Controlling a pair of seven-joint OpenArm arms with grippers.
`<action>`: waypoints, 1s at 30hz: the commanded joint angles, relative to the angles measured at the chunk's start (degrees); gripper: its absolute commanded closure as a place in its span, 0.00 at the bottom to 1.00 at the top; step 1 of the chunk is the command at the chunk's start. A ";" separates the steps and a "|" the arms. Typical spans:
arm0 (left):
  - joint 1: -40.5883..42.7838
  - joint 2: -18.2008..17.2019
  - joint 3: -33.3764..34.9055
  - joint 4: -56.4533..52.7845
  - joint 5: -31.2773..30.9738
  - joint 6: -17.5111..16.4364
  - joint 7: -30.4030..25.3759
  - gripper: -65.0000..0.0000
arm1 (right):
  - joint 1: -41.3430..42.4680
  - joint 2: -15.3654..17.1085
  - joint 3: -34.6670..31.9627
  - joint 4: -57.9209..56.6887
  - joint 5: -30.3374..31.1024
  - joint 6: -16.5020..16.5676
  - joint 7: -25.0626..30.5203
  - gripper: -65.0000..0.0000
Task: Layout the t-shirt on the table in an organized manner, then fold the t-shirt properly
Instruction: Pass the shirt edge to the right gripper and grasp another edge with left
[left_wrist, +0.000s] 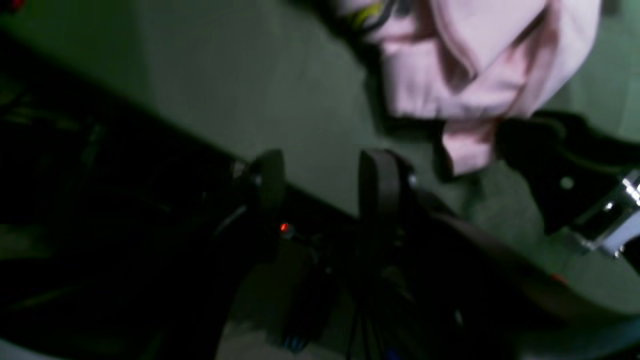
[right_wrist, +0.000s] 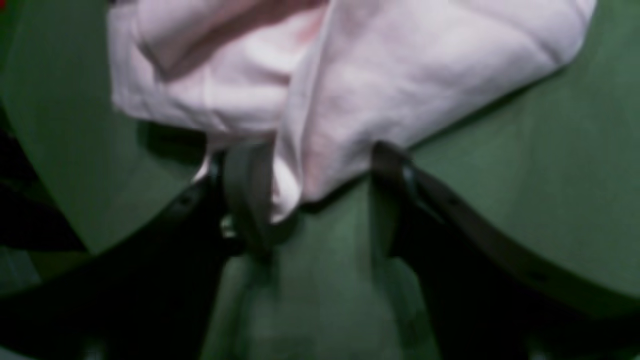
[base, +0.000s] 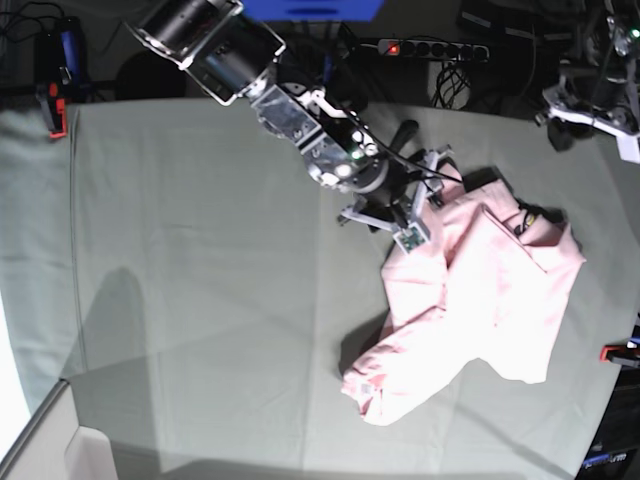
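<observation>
Fabric everywhere: the pale pink t-shirt (base: 480, 290) lies crumpled on the right half of the grey-green table (base: 200, 280). The right gripper (right_wrist: 310, 195) is down at its upper-left edge, jaws spread, with a fold of cloth between the fingers (right_wrist: 247, 190). The left gripper (left_wrist: 325, 182) hovers over the table edge, jaws parted around nothing, shirt ahead of it.

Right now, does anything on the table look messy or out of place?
Yes. The t-shirt lies crumpled toward one side of the table, bunched in overlapping folds rather than spread flat. The right gripper is open, its fingers straddling a rumpled edge. Nothing looks spilled or damaged.
</observation>
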 joint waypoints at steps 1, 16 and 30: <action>0.64 -0.38 -0.29 0.72 -0.30 0.03 -0.34 0.63 | 0.92 -1.01 0.00 0.97 0.31 -0.01 1.50 0.68; -0.42 -0.29 -0.29 0.99 -0.39 0.03 -0.43 0.63 | -10.16 3.20 11.08 24.00 2.59 0.08 0.97 1.00; -6.92 4.46 0.77 1.08 -0.39 0.03 -0.34 0.64 | -26.16 13.13 41.23 41.67 2.95 0.17 -0.78 1.00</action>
